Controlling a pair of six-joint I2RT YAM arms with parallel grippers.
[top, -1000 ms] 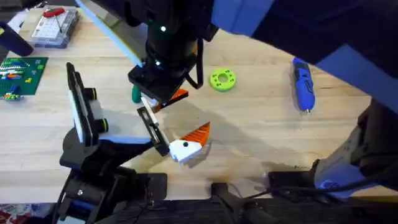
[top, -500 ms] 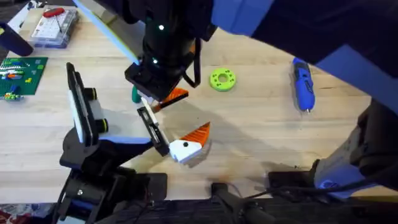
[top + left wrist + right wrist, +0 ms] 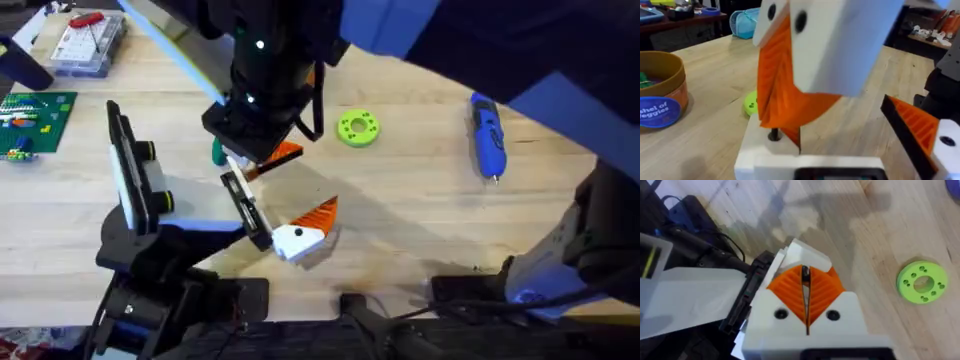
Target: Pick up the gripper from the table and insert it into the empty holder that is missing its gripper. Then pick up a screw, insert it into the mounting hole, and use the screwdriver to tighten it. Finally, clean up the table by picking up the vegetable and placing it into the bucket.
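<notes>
My right gripper (image 3: 806, 292) reaches across the table and is shut on a small dark screw (image 3: 804, 275). In the left wrist view the screw (image 3: 774, 135) stands in the mounting hole of a white finger base (image 3: 765, 155), with the right gripper (image 3: 785, 107) directly above it. My left gripper (image 3: 270, 200) is open, one orange-padded finger (image 3: 917, 127) far off to the side. The blue screwdriver (image 3: 487, 135) lies at the far right. A dark-green vegetable (image 3: 217, 152) peeks out beside the right gripper (image 3: 262, 158). The bucket (image 3: 660, 95) stands beyond, something green inside.
A lime-green ring with holes (image 3: 358, 128) lies right of the grippers. A green circuit board (image 3: 35, 115) and a clear parts box (image 3: 88, 42) sit at the far left. My black left arm with a white panel (image 3: 130, 175) rises at the left.
The right gripper has shifted only very slightly over the left gripper's finger base, then held still. Nothing else moved.
</notes>
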